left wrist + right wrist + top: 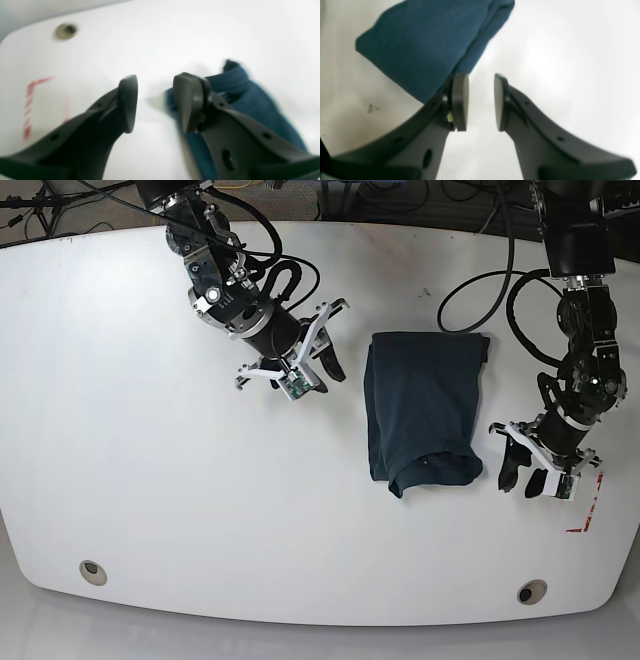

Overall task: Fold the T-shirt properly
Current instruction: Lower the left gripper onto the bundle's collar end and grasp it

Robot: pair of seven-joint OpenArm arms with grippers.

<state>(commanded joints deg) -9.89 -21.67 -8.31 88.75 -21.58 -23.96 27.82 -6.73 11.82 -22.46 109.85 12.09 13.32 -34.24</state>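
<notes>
Navy-blue cotton, the T-shirt [425, 408] lies folded into a tall, narrow bundle on the white table [150, 510], a little right of the middle in the base view, its near end rolled over on itself. The right gripper [328, 340] hangs just beside the shirt's far corner, jaws parted with nothing between them; its wrist view shows the cloth [425, 42] behind one finger and bare table in the gap. The left gripper [522, 472] sits near the shirt's near corner, jaws likewise spread and empty, with blue cloth [252, 100] behind one finger. Red tape marks [588, 515] lie on the table just beside that gripper.
</notes>
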